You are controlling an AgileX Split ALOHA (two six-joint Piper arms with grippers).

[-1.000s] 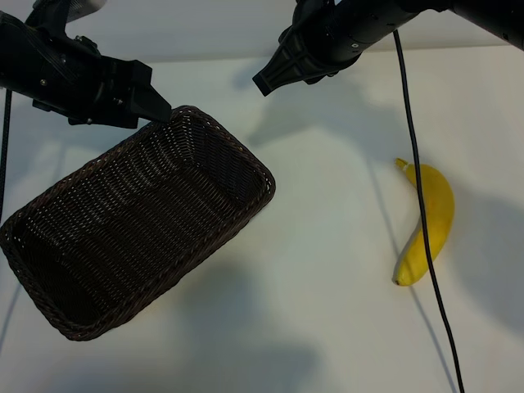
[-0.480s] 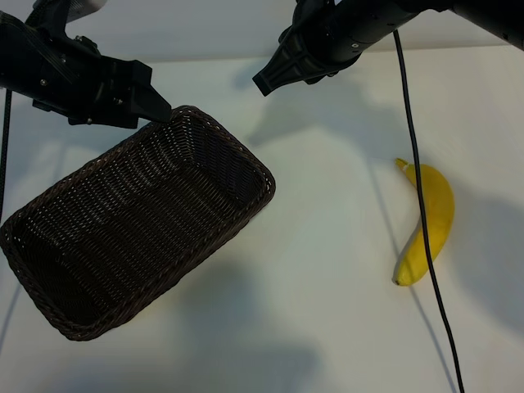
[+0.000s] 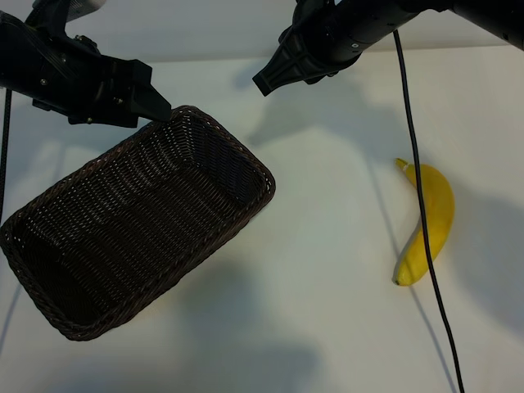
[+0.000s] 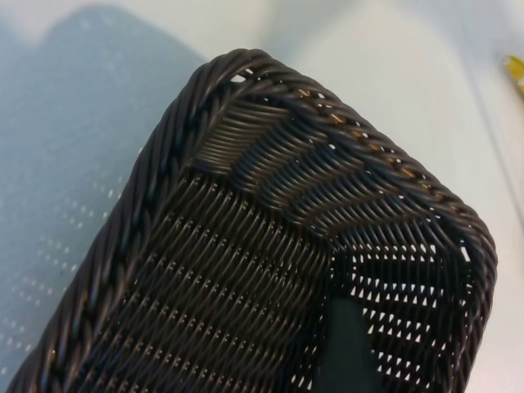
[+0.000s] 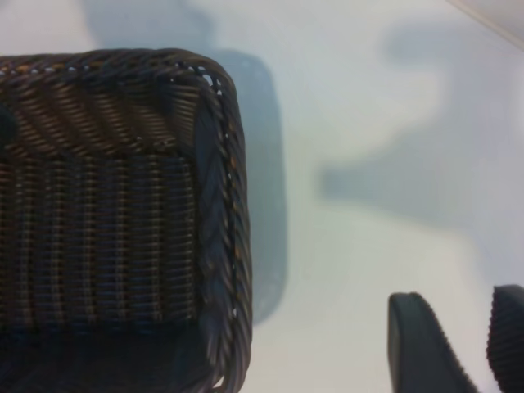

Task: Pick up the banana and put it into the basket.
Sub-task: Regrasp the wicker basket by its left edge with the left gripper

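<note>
From outside, a black cable (image 3: 423, 205) crosses the smooth, curved yellow banana (image 3: 428, 225) on the white table (image 3: 327, 246), well right of the dark wicker basket (image 3: 131, 221). Left gripper (image 3: 160, 110) hangs at its corner, jaws apart. Left wrist: braided rim (image 4: 270, 74). Right wrist: right gripper (image 5: 471, 336) part-open, empty.

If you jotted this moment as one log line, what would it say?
banana: on table, untouched | basket: empty | left gripper: above basket's far corner | right gripper: fingers apart, holding nothing, away from banana
</note>
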